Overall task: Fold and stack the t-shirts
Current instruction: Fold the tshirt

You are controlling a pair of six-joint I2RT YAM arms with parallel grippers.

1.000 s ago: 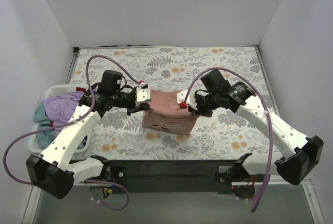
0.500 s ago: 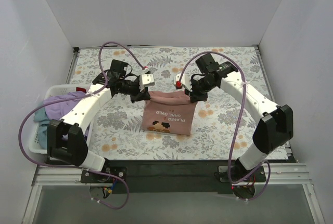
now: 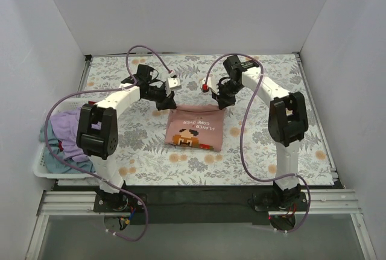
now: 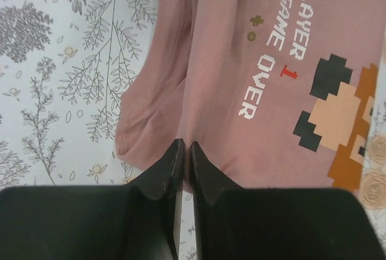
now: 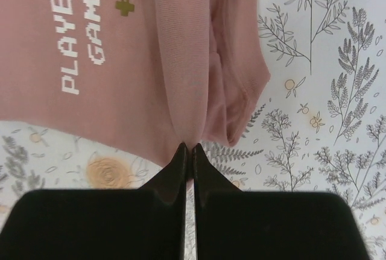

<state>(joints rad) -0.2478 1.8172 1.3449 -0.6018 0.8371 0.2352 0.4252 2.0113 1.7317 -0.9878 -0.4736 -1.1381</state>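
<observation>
Left gripper (image 4: 183, 147) and right gripper (image 5: 187, 146) are pinched shut on the salmon-pink t-shirt (image 3: 196, 128) just ahead. Its print (image 4: 313, 85) is cut off in both wrist views.

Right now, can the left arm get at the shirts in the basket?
Probably not yet: the left gripper is shut on the far edge of the pink shirt. Once it lets go, the basket beside its base looks reachable, with nothing between.

surface: table (image 3: 271, 145), grey-and-orange floral cover | on it: salmon-pink t-shirt (image 3: 194, 130), folded, "PLAYER 1 GAME OVER" print facing up, mid-table | left edge: white basket (image 3: 40, 164), overhanging the side
</observation>
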